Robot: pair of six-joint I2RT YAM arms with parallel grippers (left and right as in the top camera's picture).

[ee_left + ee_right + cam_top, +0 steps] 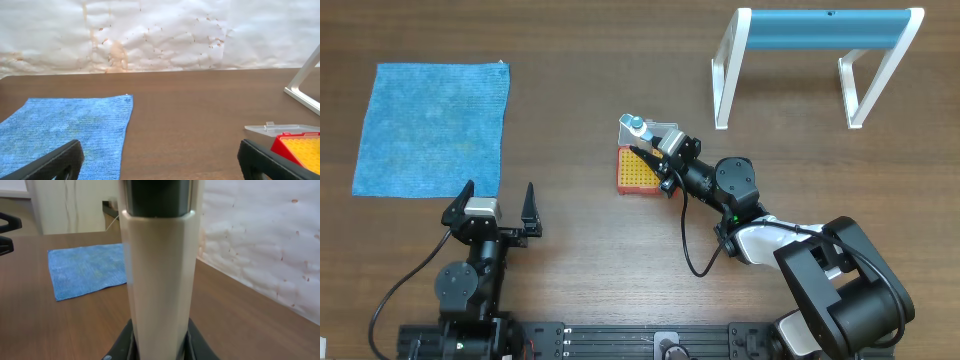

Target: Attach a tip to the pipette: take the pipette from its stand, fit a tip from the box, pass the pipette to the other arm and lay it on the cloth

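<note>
The pipette (637,125) is held upright in my right gripper (657,157), which is shut on its pale body (160,270). It stands over the red tip box (637,171) with its yellow rack; the pipette's lower end is hidden. The box's clear lid (658,131) lies open behind it. My left gripper (501,207) rests open and holds nothing, just below the blue cloth (432,130). In the left wrist view the cloth (65,130) lies ahead of that gripper and the tip box (300,149) sits off to one side.
The white pipette stand with a blue top bar (820,32) is at the back right, and one leg (305,85) shows in the left wrist view. Bare brown table lies between the cloth and the tip box. A crumpled white backdrop (160,35) closes off the far side.
</note>
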